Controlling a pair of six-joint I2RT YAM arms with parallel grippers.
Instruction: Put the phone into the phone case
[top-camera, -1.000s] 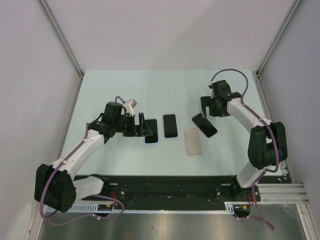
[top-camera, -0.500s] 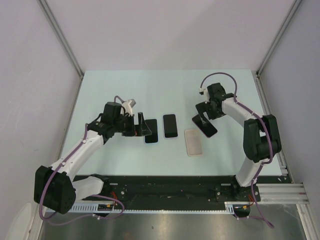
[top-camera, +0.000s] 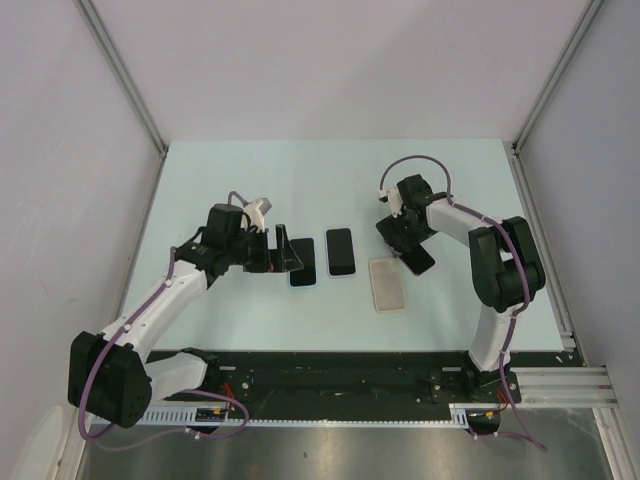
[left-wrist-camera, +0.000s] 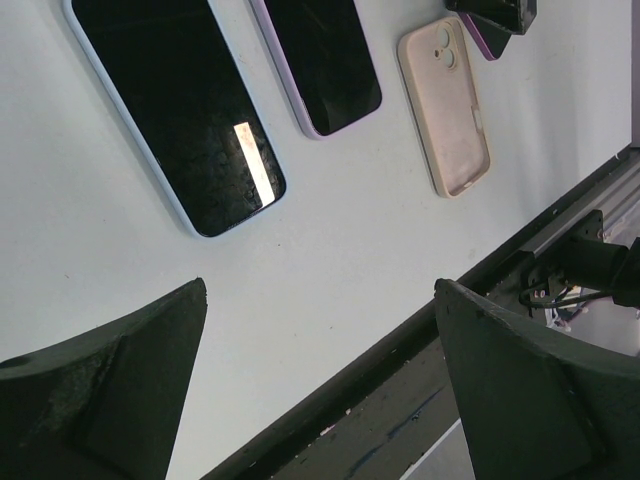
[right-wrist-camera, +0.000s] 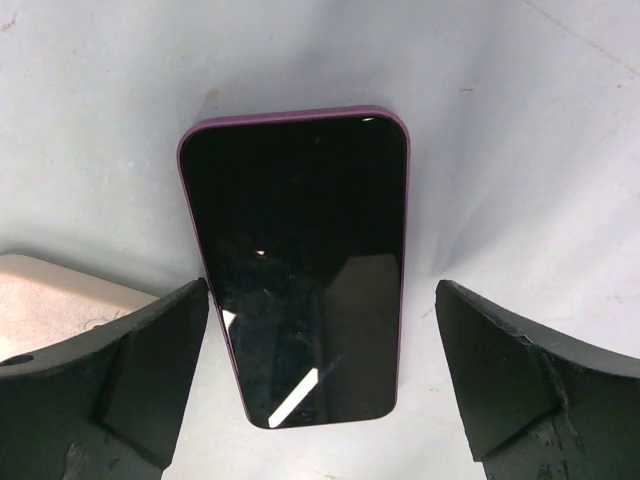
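Note:
A beige phone case (top-camera: 386, 284) lies open side up right of centre; it also shows in the left wrist view (left-wrist-camera: 445, 105). Just right of it lies a dark purple phone (right-wrist-camera: 300, 270), screen up and at a slant (top-camera: 422, 262). My right gripper (top-camera: 400, 238) hangs low over this phone, open, its fingers on either side of the phone's near end (right-wrist-camera: 322, 286) without touching it. My left gripper (top-camera: 285, 252) is open and empty (left-wrist-camera: 320, 284), beside a blue-edged phone (top-camera: 302, 262).
A lilac-edged phone (top-camera: 340, 251) lies screen up between the blue-edged phone (left-wrist-camera: 175, 110) and the case. A corner of the case (right-wrist-camera: 60, 300) sits by my right gripper's left finger. The black rail (left-wrist-camera: 400, 350) runs along the table's near edge.
My right arm has swung left and turned its wrist, bringing the open gripper from behind the purple phone to right over it. The left arm and the phones have not moved.

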